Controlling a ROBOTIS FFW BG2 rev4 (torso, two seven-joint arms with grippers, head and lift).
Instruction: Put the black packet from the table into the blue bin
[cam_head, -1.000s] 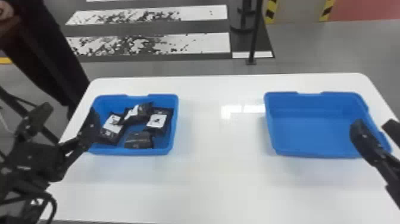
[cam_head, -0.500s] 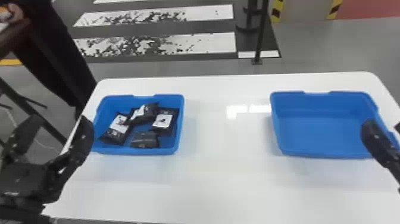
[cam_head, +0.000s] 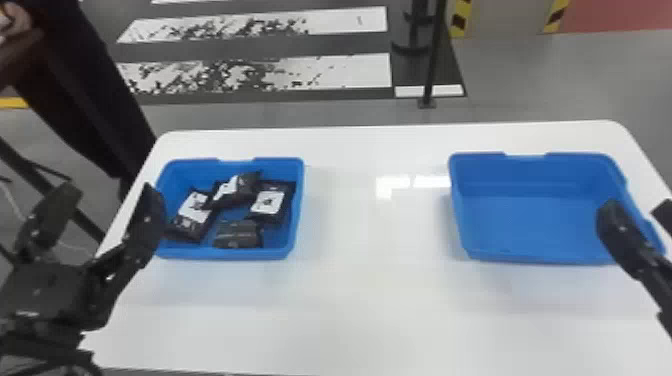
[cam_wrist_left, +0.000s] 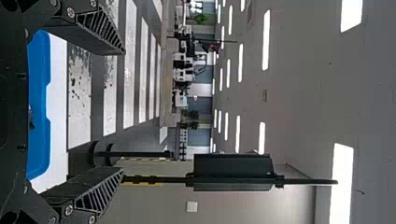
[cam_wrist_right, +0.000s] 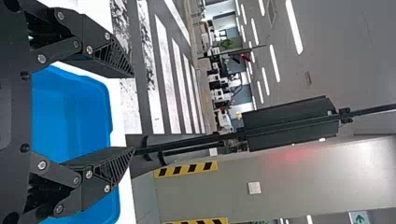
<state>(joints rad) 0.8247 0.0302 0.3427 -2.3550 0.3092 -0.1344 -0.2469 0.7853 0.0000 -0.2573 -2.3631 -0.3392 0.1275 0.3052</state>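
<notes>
four black packets (cam_head: 237, 236) lying in left blue bin (cam_head: 225, 254) on white table (cam_head: 365, 300), left gripper (cam_head: 107, 192) spread wide, holding nothing, near that bin, right gripper (cam_head: 637, 207) partly open, unloaded, near right blue bin (cam_head: 530, 225)

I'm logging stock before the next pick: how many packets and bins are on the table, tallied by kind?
Black packets: 4, all in the left bin
Blue bins: 2
Total: 6

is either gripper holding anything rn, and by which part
Nothing is held: the left gripper and right gripper are open and empty; black packets lie in the left-hand blue bin.
</notes>
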